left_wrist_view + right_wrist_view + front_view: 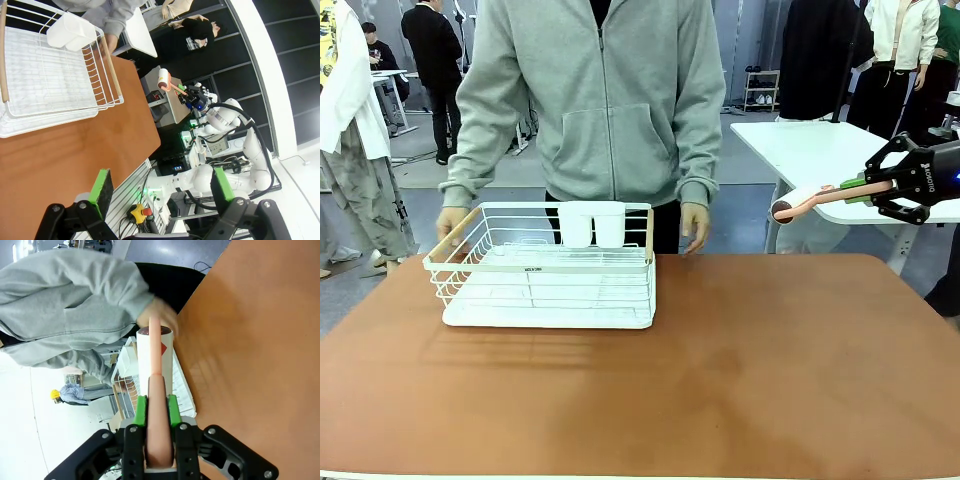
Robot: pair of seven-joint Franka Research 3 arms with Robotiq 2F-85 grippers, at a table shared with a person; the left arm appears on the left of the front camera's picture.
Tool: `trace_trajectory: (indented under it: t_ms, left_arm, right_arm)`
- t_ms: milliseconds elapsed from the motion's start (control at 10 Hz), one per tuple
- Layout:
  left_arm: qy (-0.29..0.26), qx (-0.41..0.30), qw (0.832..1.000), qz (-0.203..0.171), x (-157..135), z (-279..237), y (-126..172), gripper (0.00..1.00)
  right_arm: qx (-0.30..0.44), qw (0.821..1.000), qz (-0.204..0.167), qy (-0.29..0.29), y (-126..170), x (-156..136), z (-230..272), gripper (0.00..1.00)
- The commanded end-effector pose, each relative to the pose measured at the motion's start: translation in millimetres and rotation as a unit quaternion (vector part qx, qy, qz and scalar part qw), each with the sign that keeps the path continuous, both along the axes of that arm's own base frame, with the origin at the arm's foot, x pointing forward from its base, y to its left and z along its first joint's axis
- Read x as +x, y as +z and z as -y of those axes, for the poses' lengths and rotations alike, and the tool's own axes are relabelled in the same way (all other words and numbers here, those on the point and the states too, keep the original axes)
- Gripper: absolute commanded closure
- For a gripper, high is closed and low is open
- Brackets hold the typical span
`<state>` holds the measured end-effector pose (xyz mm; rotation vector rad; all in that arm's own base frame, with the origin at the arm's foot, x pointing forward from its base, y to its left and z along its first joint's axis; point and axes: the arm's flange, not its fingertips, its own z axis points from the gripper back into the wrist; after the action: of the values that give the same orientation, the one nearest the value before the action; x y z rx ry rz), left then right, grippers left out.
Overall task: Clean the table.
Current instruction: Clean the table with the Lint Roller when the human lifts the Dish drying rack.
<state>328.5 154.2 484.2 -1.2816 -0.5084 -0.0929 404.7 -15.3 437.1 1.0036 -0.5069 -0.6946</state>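
Right gripper (pixel 868 189) clamps the lint roller (pixel 817 198) by its handle, raised off the far right corner; rolling apparently not begun, next lower it onto the table (pixel 770 350).

The tabletop (pixel 770 370) is matte reddish-brown with a thin pale edge. The rack (pixel 535 268) is white wire with pale wood bars (pixel 455 238); its holder (pixel 592 224) is white. The roller (pixel 820 196) has a salmon-pink handle (pixel 159 405) and a white roll (pixel 155 360) with a red mark. The right claw (pixel 865 188) and left claw (pixel 161 184) are black with green pads (pixel 103 187). The hoodie (pixel 610 90) is grey.
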Motion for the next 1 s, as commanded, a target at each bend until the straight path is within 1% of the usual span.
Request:
trace_trajectory:
  t_ms: [0,900]
  left_arm:
    - [-0.001,-0.012,1.000,0.011,-1.8,-0.1,2.3,0.00]
    - [-0.001,-0.012,1.000,0.011,-1.8,-0.1,2.3,0.00]
  right_arm:
    - [-0.001,1.000,0.000,0.001,0.4,0.2,-0.9,0.97]
    - [-0.001,1.000,0.000,0.001,0.4,0.2,-0.9,0.97]
